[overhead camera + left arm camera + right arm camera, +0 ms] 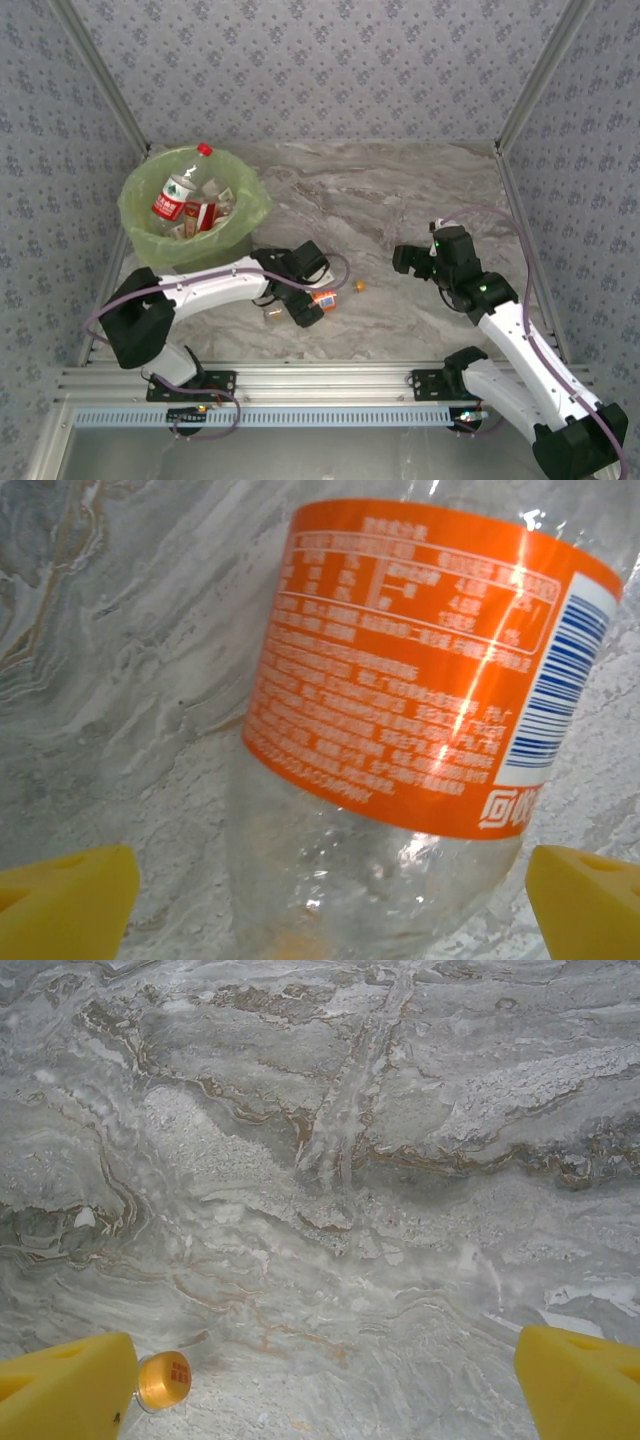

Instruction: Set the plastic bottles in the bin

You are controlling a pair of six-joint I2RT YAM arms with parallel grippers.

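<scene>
- The bin (135, 212) is sitting at the far left of the desk (420, 190), holding several bottles (180, 198); one red cap is poking above its rim.
- An orange-labelled bottle (323, 298) is lying on the desk by the left wrist, near the bin but outside it.
- The left fingers (62, 900) are standing wide apart, with that bottle's clear part showing between them, not clamped.
- The right fingers (70, 1385) are spread wide too, hanging over the marble, with an orange cap (163, 1380) lying just beside one finger.
</scene>
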